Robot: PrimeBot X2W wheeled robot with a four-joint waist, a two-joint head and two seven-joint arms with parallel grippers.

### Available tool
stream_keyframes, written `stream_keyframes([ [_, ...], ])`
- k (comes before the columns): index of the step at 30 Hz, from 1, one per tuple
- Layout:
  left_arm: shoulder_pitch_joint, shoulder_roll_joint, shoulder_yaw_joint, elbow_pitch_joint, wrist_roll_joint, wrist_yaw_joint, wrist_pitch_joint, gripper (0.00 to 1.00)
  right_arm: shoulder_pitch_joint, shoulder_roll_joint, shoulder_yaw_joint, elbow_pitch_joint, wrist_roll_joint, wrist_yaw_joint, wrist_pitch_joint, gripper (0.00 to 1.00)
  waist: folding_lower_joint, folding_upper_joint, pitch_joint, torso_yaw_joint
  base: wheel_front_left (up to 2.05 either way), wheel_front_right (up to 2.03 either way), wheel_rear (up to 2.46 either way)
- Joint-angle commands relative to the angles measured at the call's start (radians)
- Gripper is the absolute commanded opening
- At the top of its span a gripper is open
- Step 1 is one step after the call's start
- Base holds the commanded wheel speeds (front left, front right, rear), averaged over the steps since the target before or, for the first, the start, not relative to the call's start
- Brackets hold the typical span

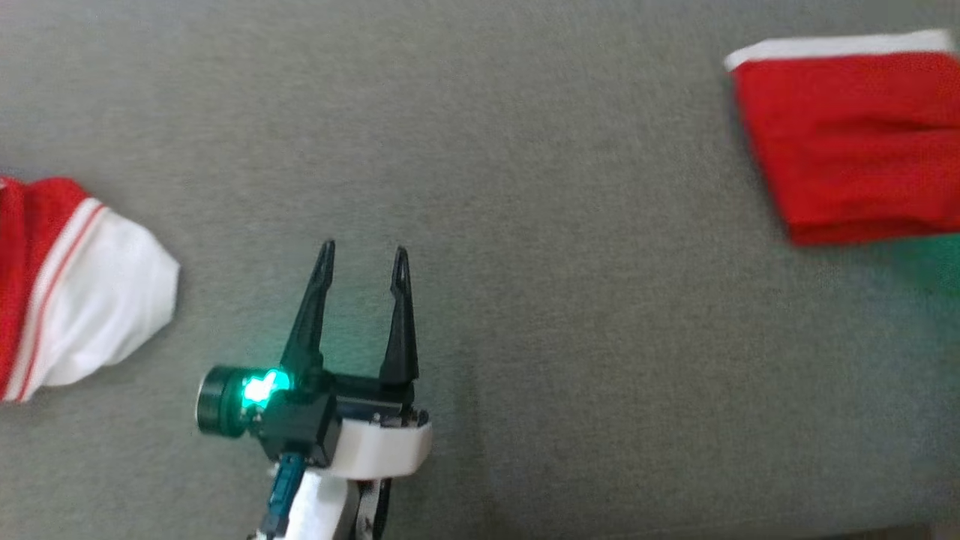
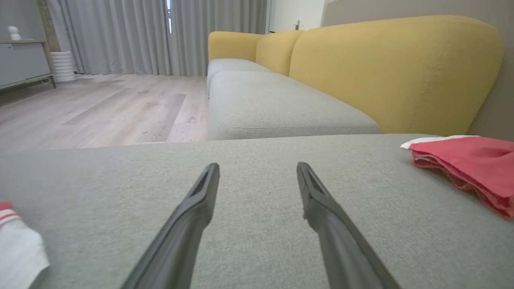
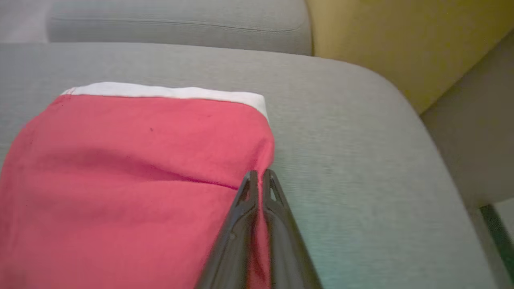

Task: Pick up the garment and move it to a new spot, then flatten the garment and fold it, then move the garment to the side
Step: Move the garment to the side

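Two dark fingers of the right gripper (image 3: 260, 176) are pinched together on a side edge of the folded red fabric garment with the white band (image 3: 132, 168), which lies on the grey woven sofa cushion (image 3: 361, 160), far right in the head view. Folding looks done; only the move aside seems left. Left gripper (image 1: 364, 262) hovers wide open mid-cushion, a crumpled red-and-white cloth (image 1: 82, 300) off to its left.

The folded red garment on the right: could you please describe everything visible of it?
The folded red garment is red cloth with a white band along its far edge, folded into a flat layered rectangle, slightly creased. It lies on the grey sofa cushion. The right gripper is shut on its side edge.
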Motion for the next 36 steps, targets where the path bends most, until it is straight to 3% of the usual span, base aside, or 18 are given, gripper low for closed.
stream_keyframes([
  [1,-0.034,0.0,0.034,-0.028,0.017,-0.005,-0.005,1.0,-0.017,-0.069,-0.014,-0.002,-0.025,0.007,-0.026,0.0,-0.0001,0.0,0.067,-0.052,0.0,0.0,0.0],
  [5,-0.066,0.0,0.04,-0.023,0.035,-0.019,-0.005,1.0,-0.058,-0.12,-0.04,0.036,-0.088,0.007,-0.056,0.0,-0.0001,0.0,0.113,-0.083,0.0,0.0,0.0],
  [14,-0.11,0.0,0.05,-0.008,0.052,-0.038,-0.005,1.0,-0.138,-0.134,-0.116,0.137,-0.29,0.007,-0.101,0.0,-0.0001,0.0,0.161,-0.113,0.0,0.0,0.0],
  [15,-0.116,0.0,0.052,-0.006,0.05,-0.039,-0.005,1.0,-0.144,-0.127,-0.131,0.152,-0.316,0.007,-0.111,0.38,-0.0001,0.0,0.161,-0.113,0.0,0.0,0.0],
  [16,-0.122,0.0,0.054,-0.006,0.048,-0.039,-0.005,1.0,-0.152,-0.122,-0.148,0.165,-0.353,0.007,-0.132,1.0,-0.0001,0.0,0.158,-0.11,0.0,0.0,0.0],
  [20,-0.128,0.0,0.06,-0.004,0.041,-0.035,-0.005,1.0,-0.172,-0.067,-0.26,0.212,-0.528,0.007,-0.26,1.0,-0.0001,0.0,0.121,-0.09,0.0,0.0,0.0],
  [26,-0.081,0.0,0.06,0.0,0.008,-0.02,-0.005,1.0,-0.07,0.148,-0.376,0.201,-0.663,0.007,-0.315,1.0,-0.0001,0.0,0.001,-0.037,0.0,0.0,0.0],
  [31,-0.024,0.0,0.056,0.009,-0.029,-0.006,-0.005,1.0,0.068,0.317,-0.364,0.131,-0.607,0.007,-0.327,1.0,-0.0001,0.0,-0.112,0.02,0.0,0.0,0.0],
  [36,0.023,0.0,0.054,0.012,-0.065,0.017,-0.005,1.0,0.205,0.407,-0.295,0.011,-0.497,0.007,-0.33,1.0,-0.0001,0.0,-0.205,0.075,0.0,0.0,0.0],
])
